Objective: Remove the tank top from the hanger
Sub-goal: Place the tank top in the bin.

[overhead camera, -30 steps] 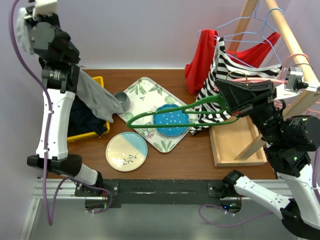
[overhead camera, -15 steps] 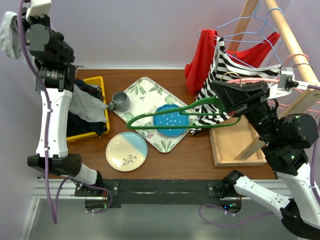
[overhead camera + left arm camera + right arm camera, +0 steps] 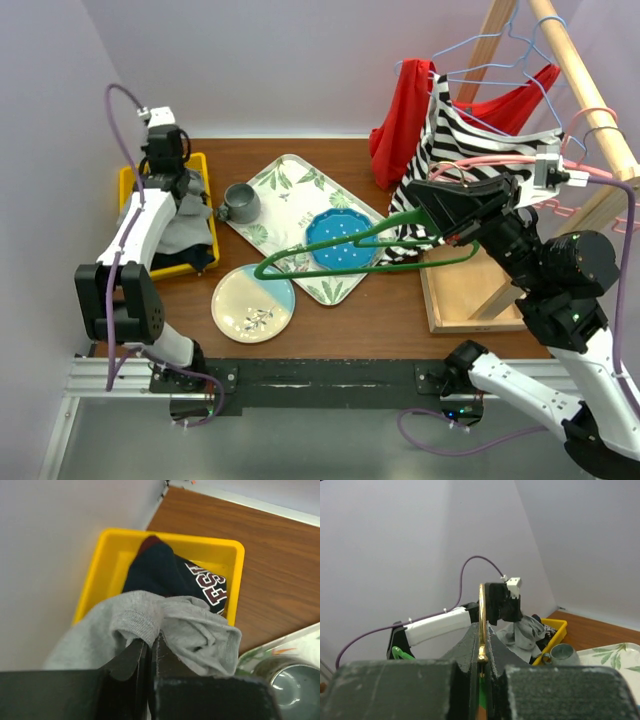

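Plain pale lilac walls close in a brown wooden table, evenly lit. A bare-wood clothes rack slants up at its right side.

1. Soft, even light is coming from above in the top view, leaving only faint shadows on the table.
2. In the left wrist view, the fingers are showing dark and blurred, while the gray tank top is rendering sharp.
3. In the right wrist view, the near fingers are blurring out of focus, and the hanger hook is catching a small glint.
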You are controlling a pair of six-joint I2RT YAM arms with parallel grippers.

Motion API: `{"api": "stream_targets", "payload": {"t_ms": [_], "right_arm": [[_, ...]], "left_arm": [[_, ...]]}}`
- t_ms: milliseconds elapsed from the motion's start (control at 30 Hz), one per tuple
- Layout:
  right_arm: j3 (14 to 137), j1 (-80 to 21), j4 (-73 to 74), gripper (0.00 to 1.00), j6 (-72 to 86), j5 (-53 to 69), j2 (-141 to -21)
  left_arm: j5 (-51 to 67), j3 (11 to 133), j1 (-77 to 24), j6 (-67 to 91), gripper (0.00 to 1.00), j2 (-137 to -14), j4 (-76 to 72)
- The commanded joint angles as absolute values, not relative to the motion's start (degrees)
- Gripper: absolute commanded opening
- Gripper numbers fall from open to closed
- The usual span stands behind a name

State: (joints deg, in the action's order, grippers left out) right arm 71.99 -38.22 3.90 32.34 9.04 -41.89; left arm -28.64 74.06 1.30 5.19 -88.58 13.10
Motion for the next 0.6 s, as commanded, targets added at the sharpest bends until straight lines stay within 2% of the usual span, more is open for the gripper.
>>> {"api": "stream_targets", "payload": {"t_ms": [0,200,333,467,567], "right_arm": [[71.2,-38.2,1.7,0.00,32.1,10.9,-41.4],[69.3,-38.2,0.3,0.00,33.0,11.5,-41.4],[69.0,-38.2,-2.0,0.00,33.3,11.4,-42.3],[69.8,-38.2,-1.9,0.00,33.4,12.0,-43.2],[69.3,-38.2,-2.5,0.00,33.2,12.0,-42.5]], "left_arm": [[-14.1,67.9,11.3,23.3,0.00,-87.1,9.3],[-15.5,64.3,13.9,28.6,0.01,-91.6,11.0],[-15.6,53.7,14.0,32.9,0.08,-92.5,1.6],[-13.4,57.0,14.2,34.8,0.08,-101.5,3.6],[-12.6,56.7,14.2,34.7,0.08,-101.3,2.8]]}}
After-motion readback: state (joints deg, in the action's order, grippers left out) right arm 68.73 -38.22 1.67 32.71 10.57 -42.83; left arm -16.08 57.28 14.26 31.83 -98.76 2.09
